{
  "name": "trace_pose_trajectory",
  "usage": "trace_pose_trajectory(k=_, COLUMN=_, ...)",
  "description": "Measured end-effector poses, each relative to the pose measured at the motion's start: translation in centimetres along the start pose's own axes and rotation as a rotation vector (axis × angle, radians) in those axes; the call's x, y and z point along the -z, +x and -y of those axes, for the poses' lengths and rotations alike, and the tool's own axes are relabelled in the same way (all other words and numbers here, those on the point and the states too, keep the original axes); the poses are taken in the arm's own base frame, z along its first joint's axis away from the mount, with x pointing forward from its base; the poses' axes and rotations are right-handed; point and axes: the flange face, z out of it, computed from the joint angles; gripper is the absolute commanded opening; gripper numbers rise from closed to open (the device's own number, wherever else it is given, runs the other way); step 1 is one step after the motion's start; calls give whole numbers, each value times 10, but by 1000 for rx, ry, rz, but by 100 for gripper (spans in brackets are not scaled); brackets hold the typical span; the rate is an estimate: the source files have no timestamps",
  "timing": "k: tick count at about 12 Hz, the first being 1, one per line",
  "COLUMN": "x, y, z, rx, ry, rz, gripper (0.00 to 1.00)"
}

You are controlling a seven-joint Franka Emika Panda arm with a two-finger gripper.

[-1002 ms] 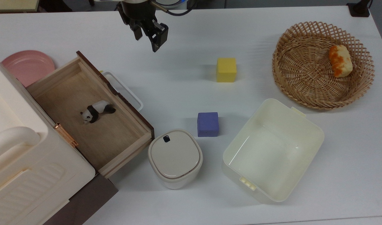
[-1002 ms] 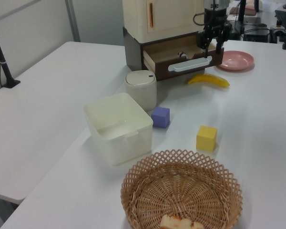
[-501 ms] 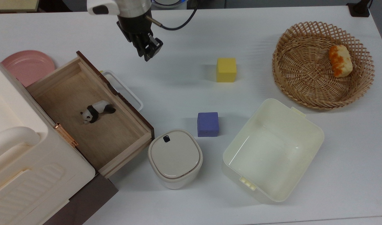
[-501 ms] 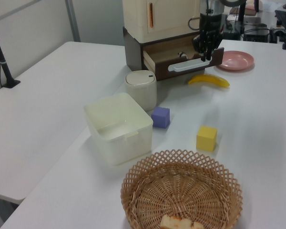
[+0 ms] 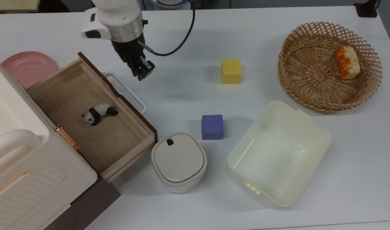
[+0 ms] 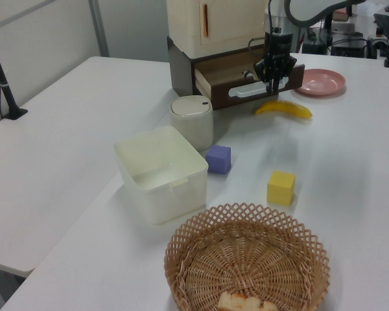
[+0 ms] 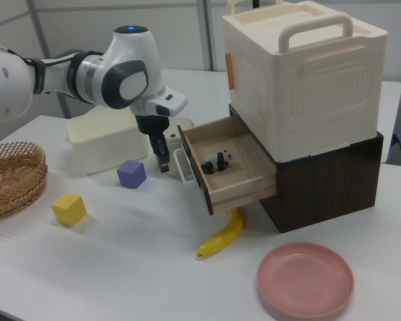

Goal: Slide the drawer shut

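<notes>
I have the tool (image 5: 142,72) pointing down with its fingers pressed together, empty, just beside the white loop handle (image 5: 126,92) of the drawer (image 5: 92,118) — in the right view it hangs just to the right view's left of the handle, not touching it as far as I can see. The drawer stands pulled well out of the cream cabinet (image 7: 301,80), a small panda figure (image 5: 98,113) lying on its wooden floor. On the table (image 5: 188,38) near the drawer's front corner sits a lidded round container (image 5: 178,161), a purple cube (image 5: 212,127) beside it — a banana (image 7: 222,235) lies by the drawer in the right view.
</notes>
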Motion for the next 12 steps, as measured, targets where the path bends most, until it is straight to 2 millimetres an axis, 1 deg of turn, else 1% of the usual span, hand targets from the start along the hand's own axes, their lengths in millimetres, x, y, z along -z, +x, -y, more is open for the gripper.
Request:
trace_pose_trajectory(k=3, x=-7, y=31, z=-21, rx=-15, ry=-8, rz=-62, gripper=22)
trace_pose_trajectory(k=5, x=-10, y=40, z=-21, rx=-4, ry=-5, rz=-94, gripper=22)
trace_pose_trajectory(k=7, x=-21, y=49, z=-26, rx=-19, ry=1, rz=-99, gripper=22)
trace_pose_trajectory(k=8, x=-18, y=56, z=-29, rx=-27, ry=13, rz=-127, gripper=22)
trace_pose_trajectory(k=9, x=-14, y=69, z=-38, rx=-49, ry=28, rz=-162, gripper=22)
trace_pose_trajectory(k=11, x=-5, y=80, z=-44, rx=-65, ry=38, rz=-187, gripper=22)
trace_pose_trajectory(k=12, x=-1, y=81, z=-43, rx=-64, ry=43, rz=-195, gripper=22)
